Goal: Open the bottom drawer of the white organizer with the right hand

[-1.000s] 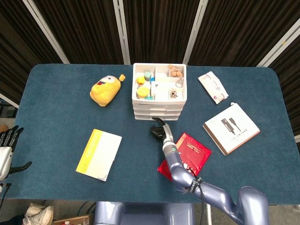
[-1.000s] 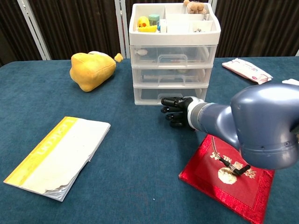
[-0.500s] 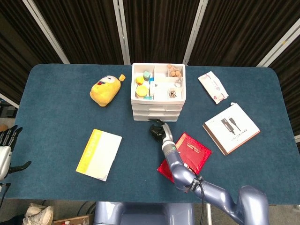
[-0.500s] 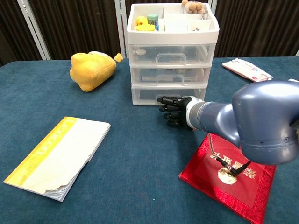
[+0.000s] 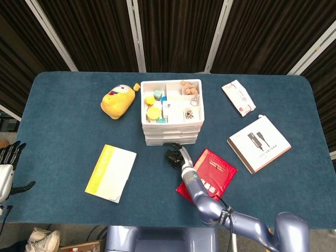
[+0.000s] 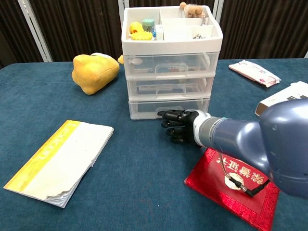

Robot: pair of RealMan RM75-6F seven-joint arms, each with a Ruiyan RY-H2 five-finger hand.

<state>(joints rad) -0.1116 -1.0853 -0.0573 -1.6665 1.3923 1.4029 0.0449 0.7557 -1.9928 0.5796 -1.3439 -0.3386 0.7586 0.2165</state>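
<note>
The white organizer (image 5: 170, 113) (image 6: 168, 72) stands mid-table, with three clear drawers and a top tray of small items. Its bottom drawer (image 5: 171, 141) (image 6: 168, 107) sits flush with the drawers above. My right hand (image 5: 174, 155) (image 6: 177, 126) is right in front of that drawer, its dark fingers (image 6: 166, 115) curled against the drawer's lower front, at the handle. My left hand (image 5: 8, 164) hangs off the table's left edge, fingers apart and holding nothing.
A yellow plush toy (image 5: 118, 101) (image 6: 94, 72) lies left of the organizer. A yellow-and-white booklet (image 5: 111, 172) (image 6: 60, 161) is at front left. A red booklet (image 5: 207, 173) (image 6: 236, 185) lies under my right forearm. A white packet (image 5: 238, 97) and a white box (image 5: 259, 143) are on the right.
The whole organizer has slid toward me and to the left along with my right hand. Its bottom drawer has stayed flush with the others. My left hand has not moved.
</note>
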